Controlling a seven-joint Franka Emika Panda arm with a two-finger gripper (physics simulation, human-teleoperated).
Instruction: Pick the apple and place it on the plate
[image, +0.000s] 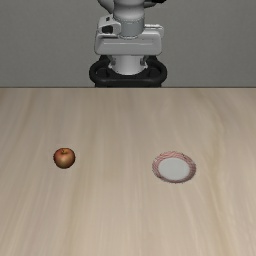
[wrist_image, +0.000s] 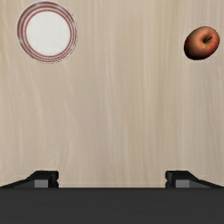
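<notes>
Reaching for apple (image: 64, 157) | gripper (wrist_image: 112, 179) fingers spread wide, holding nothing | apple on table (image: 120, 210) toward exterior view's left edge, plate (image: 156, 167) well apart toward right edge | advice: centre 2 fingers over apple, descend straight, close across its middle

The exterior camera stands in front of the robot (image: 128, 40) and higher than the table (image: 128, 120). It looks down at a slant toward the arm's base and the grey wall (image: 40, 40) behind. It is rather far, so a wide stretch of the wooden top fits in, with the apple (image: 64, 157) toward the exterior view's left and the plate (image: 175, 168) toward its right. The wrist camera sits on the hand and looks almost straight down from well above the wood (the gripper (wrist_image: 112, 179) shows at its edge). Both views share the stretch with apple (wrist_image: 202, 43) and plate (wrist_image: 49, 31), turned half a turn against each other.
</notes>
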